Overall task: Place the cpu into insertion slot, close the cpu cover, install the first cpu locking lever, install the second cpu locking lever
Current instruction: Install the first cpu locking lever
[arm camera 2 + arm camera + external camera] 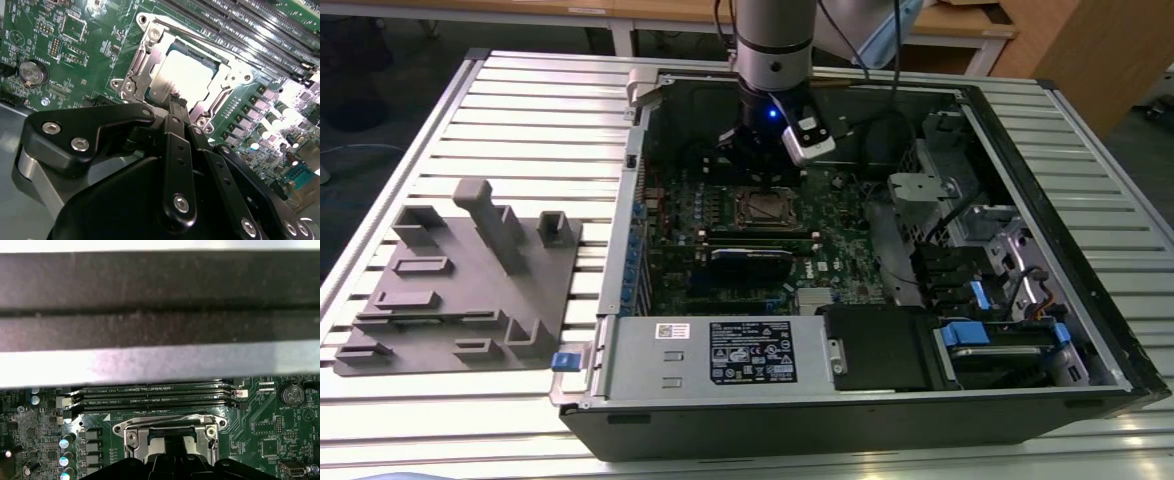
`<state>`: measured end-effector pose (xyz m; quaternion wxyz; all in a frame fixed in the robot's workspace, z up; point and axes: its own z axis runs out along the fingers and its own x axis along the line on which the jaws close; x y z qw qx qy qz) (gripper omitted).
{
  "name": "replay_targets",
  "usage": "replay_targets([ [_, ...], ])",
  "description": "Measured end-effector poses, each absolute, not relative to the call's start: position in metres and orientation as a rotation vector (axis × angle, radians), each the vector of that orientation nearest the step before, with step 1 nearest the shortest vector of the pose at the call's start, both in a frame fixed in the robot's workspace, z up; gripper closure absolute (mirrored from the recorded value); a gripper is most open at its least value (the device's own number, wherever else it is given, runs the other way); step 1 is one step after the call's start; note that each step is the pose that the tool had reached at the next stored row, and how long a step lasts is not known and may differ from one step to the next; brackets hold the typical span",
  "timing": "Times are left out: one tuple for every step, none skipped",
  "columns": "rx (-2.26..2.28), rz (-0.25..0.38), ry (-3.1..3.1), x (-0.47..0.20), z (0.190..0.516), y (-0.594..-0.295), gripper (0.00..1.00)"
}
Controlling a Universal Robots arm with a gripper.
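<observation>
One arm, mine, reaches down into the open computer case (881,300) in the exterior view, my claw (765,183) poised just above the insertion slot (762,208) on the green motherboard (720,260), the case resting on a slatted surface (480,120). In the second wrist view my claw (177,102) looks clenched with nothing in it (fingertips pressed together), right at the edge of the cpu (182,80), which lies in the insertion slot (145,80) with the cpu cover (220,85) down around it. In the first wrist view my claw (172,450) sits over that socket, beside the long memory slots (150,395).

An open computer case (1067,300) is laid on a slatted desk (520,110). A grey moulded tray (460,280) is set toward the exterior view's left, a grey power supply box (707,355) inside the case's near edge.
</observation>
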<state>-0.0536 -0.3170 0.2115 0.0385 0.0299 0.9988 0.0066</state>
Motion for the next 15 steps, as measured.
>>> replay_targets([
  [0.091,0.02,3.063,-0.0536,0.2115,-0.3171,0.89],
  [0.091,0.02,3.063,-0.0536,0.2116,-0.3171,0.89],
  [0.091,0.02,3.063,-0.0536,0.2119,-0.3172,0.89],
  [0.091,0.02,3.063,-0.0536,0.2123,-0.3172,0.89],
  [0.091,0.02,3.063,-0.0536,0.2129,-0.3171,0.89],
  [0.091,0.02,3.063,-0.0536,0.2136,-0.3171,0.89],
  [0.091,0.02,3.063,-0.0536,0.2147,-0.3171,0.89],
  [0.091,0.02,3.063,-0.0536,0.2162,-0.3171,0.89],
  [0.091,0.02,3.063,-0.0536,0.2176,-0.3171,0.89],
  [0.091,0.02,3.063,-0.0536,0.219,-0.3171,0.89],
  [0.091,0.02,3.063,-0.0536,0.22,-0.3171,0.89],
  [0.091,0.02,3.063,-0.0536,0.2204,-0.3171,0.89],
  [0.091,0.02,3.063,-0.0535,0.2203,-0.3171,0.89],
  [0.091,0.02,3.063,-0.0536,0.2204,-0.3171,0.89],
  [0.091,0.02,3.063,-0.0536,0.2205,-0.3171,0.89],
])
